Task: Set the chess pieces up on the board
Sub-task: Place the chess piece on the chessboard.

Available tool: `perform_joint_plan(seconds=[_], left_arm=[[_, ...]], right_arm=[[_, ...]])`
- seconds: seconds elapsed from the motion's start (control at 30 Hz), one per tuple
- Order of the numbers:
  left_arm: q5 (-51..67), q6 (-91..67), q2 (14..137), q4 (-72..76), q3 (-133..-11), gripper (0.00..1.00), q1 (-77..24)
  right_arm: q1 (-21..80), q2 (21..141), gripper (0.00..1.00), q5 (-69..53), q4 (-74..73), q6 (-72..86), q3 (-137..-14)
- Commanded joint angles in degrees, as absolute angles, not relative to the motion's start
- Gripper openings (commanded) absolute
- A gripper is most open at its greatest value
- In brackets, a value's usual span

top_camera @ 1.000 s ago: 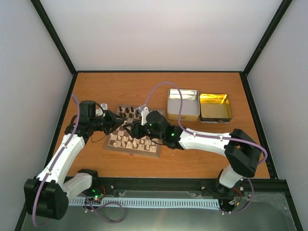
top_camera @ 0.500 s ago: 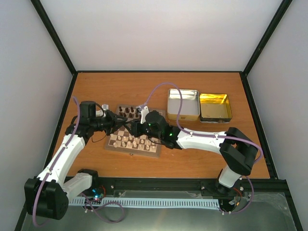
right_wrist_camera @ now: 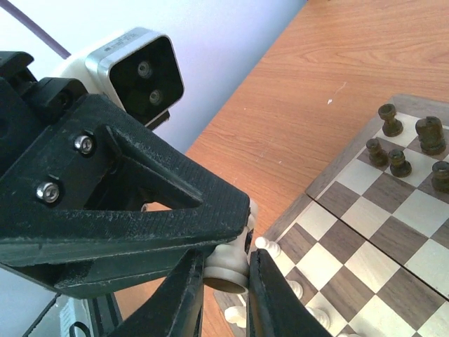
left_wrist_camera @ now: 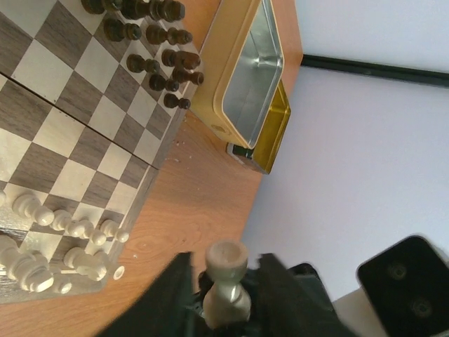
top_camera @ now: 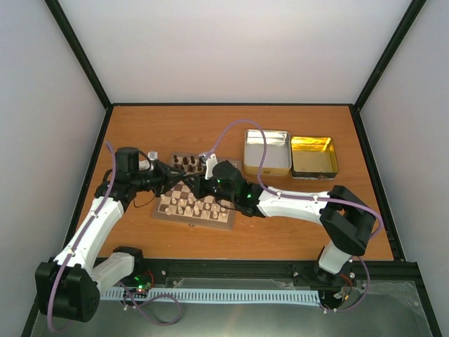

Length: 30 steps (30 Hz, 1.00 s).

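- The left pincer [left_wrist_camera: 226, 267] is letting go of a pale piece [left_wrist_camera: 224, 288], its fingers just off the stem on either side.
- The right pincer [right_wrist_camera: 228, 263] has its fingers against the round base of the same pale piece [right_wrist_camera: 228, 272]. From here it looks gripped by the right pincer alone, as at the end of a hand-over.
- From above, the two pincers meet over the left part of the board [left_wrist_camera: 77, 140], and the piece is up in the air rather than standing on a square.
- Dark pieces [left_wrist_camera: 158, 49] crowd the far rows, and pale pieces [left_wrist_camera: 63, 239] stand in the near rows, some of them leaning or crowded together.
- I'd guess the piece is very light, hard, smooth turned wood. It won't crush, but being round it could swivel or squirt out of flat fingers.
- The stem just above the base looks the best place to hold it, as that leaves the flat foot free to meet the square.
- Once set down it will tip easily, and its neighbours stand close enough to get knocked.
- A silver tin [top_camera: 267, 151] and a gold tin [top_camera: 313, 156] sit on the surface [top_camera: 285, 225] to the right of the board.
- I can read no writing, brand or label on the tins, board or arms.
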<state>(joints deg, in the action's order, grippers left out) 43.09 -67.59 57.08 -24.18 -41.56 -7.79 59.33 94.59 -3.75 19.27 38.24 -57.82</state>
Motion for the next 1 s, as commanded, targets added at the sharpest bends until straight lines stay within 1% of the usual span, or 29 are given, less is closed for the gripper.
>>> perform_joint_plan(seconds=[0.0,0.07,0.1,0.27,0.37,0.43,0.5,0.6,0.63,0.67,0.77,0.97], left_arm=[[44.97,-64.79,55.52,-24.44,-41.81,0.4,-8.09],[44.77,-61.97,54.9,-24.5,-42.17,0.55,-7.96],[45.66,-60.44,54.59,-23.57,-42.14,0.6,-7.87],[51.45,-51.96,52.8,-21.86,-44.04,0.79,-7.73],[59.51,-51.38,50.65,-14.99,-43.85,0.83,-7.72],[63.03,-49.88,50.73,-15.08,-44.88,0.82,-7.65],[63.45,-46.92,51.6,-20.29,-47.15,0.78,-7.65],[67.81,-46.88,53.3,-21.17,-47.64,0.59,-7.65],[69.21,-47.17,53.68,-21.11,-47.68,0.54,-7.65],[69.98,-47.19,53.69,-21.28,-47.83,0.52,-7.65],[71.4,-47.27,52.83,-21.35,-47.79,0.47,-7.65],[73.13,-45.76,51.88,-23.32,-46.64,0.46,-7.65]], right_arm=[[58.33,93.22,0.1,-2.15,22.2,35.06,-57.63],[57.51,91.48,0.1,-4.72,23.75,33.8,-55.4],[56.89,90.29,0.1,-7.44,25.19,33.19,-54.01],[53.11,83.41,0.1,-26.14,32.3,31.23,-46.7],[52.84,80.28,0.11,-32.22,29.84,28.26,-46.38],[52.78,78.71,0.11,-33.52,27.87,26.37,-46.65],[52.74,77.62,0.11,-34.46,27.22,25.01,-46.86],[52.7,77.23,0.11,-35.27,24.81,23.36,-48.6],[52.66,77.2,0.11,-35.19,24.02,22.99,-49.02],[52.64,77.25,0.12,-34.97,23.44,22.42,-49.3],[52.65,77.29,0.12,-34.25,22.42,21.77,-49.6],[52.56,77.93,0.12,-33.61,22.37,21.84,-50.25]])
